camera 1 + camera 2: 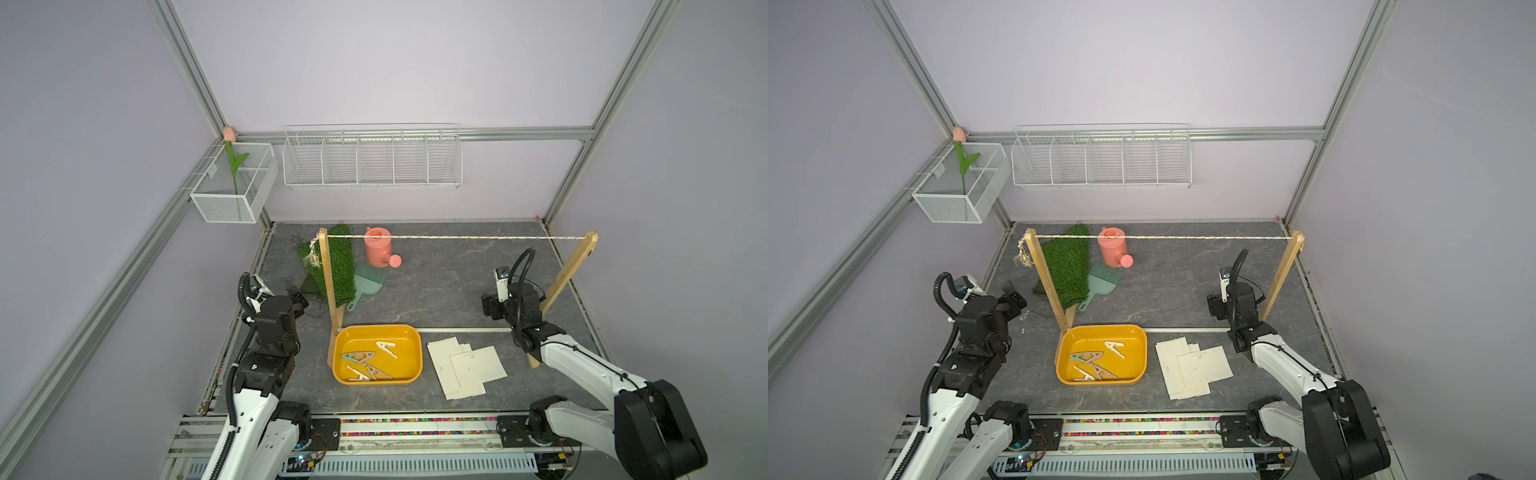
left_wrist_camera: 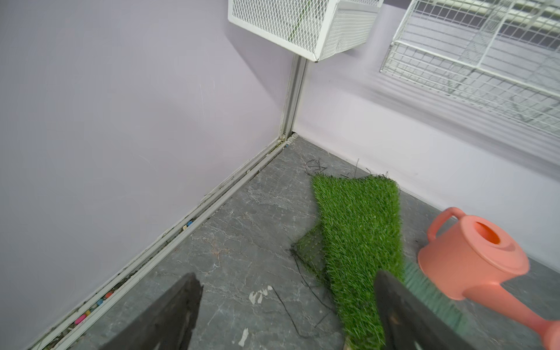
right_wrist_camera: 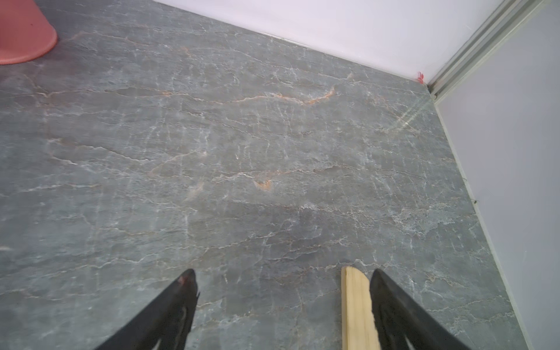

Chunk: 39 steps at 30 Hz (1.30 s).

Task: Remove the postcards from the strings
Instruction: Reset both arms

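The postcards [image 1: 465, 368] [image 1: 1192, 365] lie in a loose overlapping pile flat on the grey table, right of the yellow tray. The string [image 1: 457, 237] [image 1: 1163, 237] is stretched bare between two wooden posts, with nothing hanging on it. My left gripper [image 1: 297, 299] [image 2: 286, 291] is open and empty at the left, aimed at the back left corner. My right gripper [image 1: 490, 305] [image 3: 283, 285] is open and empty beside the right post [image 1: 567, 274]. In the right wrist view the rack's wooden foot [image 3: 357, 309] lies on the table under the jaws, near one finger.
The yellow tray [image 1: 357, 337] holds several clothespins [image 1: 368, 365]. A grass mat [image 1: 332, 266] [image 2: 357, 236], a green dustpan [image 1: 368, 280] and a pink watering can [image 1: 378, 247] [image 2: 472, 260] sit at the back left. Two white wire baskets [image 1: 372, 160] [image 1: 232, 187] hang on the walls.
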Each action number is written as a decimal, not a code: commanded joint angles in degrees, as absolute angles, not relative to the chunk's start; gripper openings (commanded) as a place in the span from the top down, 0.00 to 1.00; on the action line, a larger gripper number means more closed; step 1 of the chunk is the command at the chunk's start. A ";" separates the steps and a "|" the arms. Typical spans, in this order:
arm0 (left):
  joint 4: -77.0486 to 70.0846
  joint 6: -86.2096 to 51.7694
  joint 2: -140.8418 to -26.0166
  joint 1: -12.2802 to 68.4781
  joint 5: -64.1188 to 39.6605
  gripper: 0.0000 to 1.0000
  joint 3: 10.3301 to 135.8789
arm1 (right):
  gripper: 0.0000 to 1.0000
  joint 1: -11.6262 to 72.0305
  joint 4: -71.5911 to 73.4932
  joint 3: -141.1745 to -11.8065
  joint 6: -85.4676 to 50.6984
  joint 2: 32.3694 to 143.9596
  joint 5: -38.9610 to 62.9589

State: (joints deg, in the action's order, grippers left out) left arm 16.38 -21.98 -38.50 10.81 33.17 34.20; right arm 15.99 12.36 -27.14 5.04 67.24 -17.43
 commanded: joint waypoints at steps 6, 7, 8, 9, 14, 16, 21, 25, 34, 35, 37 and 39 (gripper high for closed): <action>-6.87 -19.29 -56.50 5.93 32.90 0.11 25.39 | 0.10 13.24 32.59 -22.79 9.64 75.55 -12.57; -7.64 -17.66 -59.21 5.25 31.58 0.11 25.94 | 0.10 12.68 35.04 -22.31 9.88 76.04 -11.24; -9.52 -15.51 -61.74 5.10 31.78 0.12 26.15 | 0.10 12.14 37.41 -21.88 9.78 76.75 -9.55; -11.57 -13.55 -64.20 5.02 31.94 0.11 26.31 | 0.11 10.35 39.08 -21.99 9.81 77.60 -7.77; -30.59 -6.34 -71.14 4.96 27.19 0.11 21.93 | 0.10 5.18 46.02 -21.47 9.33 81.84 -2.47; -33.65 -4.83 -73.52 4.54 23.97 0.10 22.46 | 0.10 1.41 44.14 -22.34 6.07 82.23 1.34; -41.51 -3.10 -79.26 2.40 11.93 0.09 22.37 | 0.10 -2.36 55.84 -20.05 2.51 88.94 5.66; -55.41 -1.51 -87.53 1.37 7.55 0.08 19.53 | 0.11 -2.50 54.87 -20.33 2.56 88.75 5.92; -44.41 -2.42 -86.47 0.13 6.85 0.01 24.12 | 0.11 -2.46 53.76 -20.57 2.81 88.33 5.70; -44.67 -2.50 -86.28 0.13 6.86 0.01 24.04 | 0.11 -2.46 53.88 -20.47 2.81 88.33 5.68; -45.84 -2.18 -86.71 0.16 6.77 0.01 23.73 | 0.11 -2.46 53.81 -20.57 2.79 88.37 5.67; -45.09 -2.26 -86.43 0.12 6.89 0.01 23.97 | 0.11 -2.43 53.85 -20.55 2.82 88.33 5.65</action>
State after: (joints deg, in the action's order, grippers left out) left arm -44.97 -2.94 -87.31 0.38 7.64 22.39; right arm -2.15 51.79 -21.06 3.49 88.42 4.86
